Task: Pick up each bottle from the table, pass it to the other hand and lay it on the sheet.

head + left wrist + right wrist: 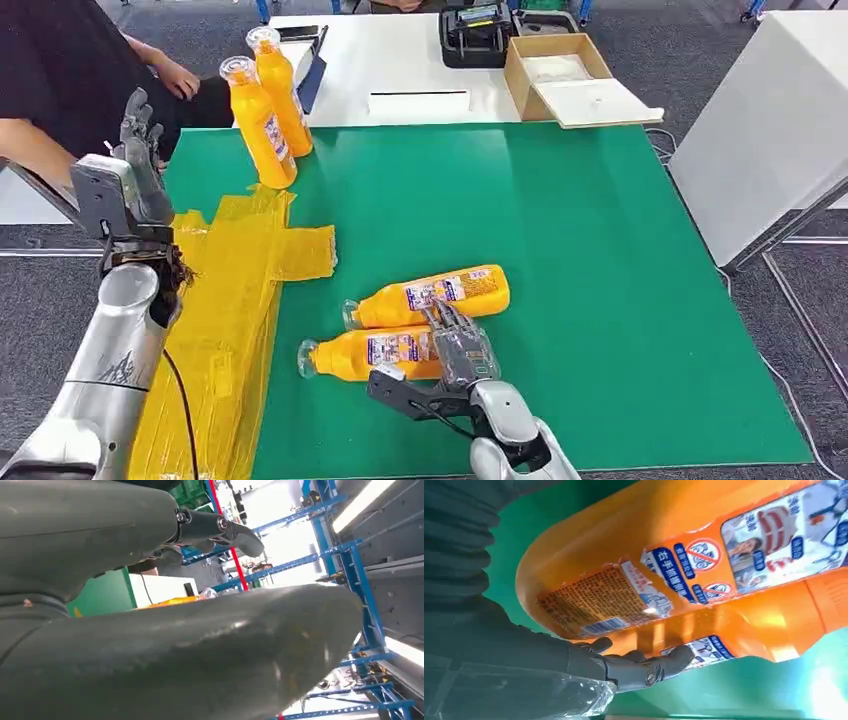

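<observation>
Box [556, 72], flaps open, holds white contents.

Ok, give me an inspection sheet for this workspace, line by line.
Surface: green mat over a white table, bare at the far edge.
Job's things: yellow sheet on the mat's left; two orange bottles standing at the far left; two lying bottles side by side near the front.
Clutter: open cardboard box, black device, dark blue pouch on the white table.
Hands: left hand raised, fingers apart, holding nothing; right hand resting on the nearer lying bottle, grip not clear.
Cables: thin black cable along the left arm.
Surroundings: a person's arm at the far left; white table to the right.
</observation>
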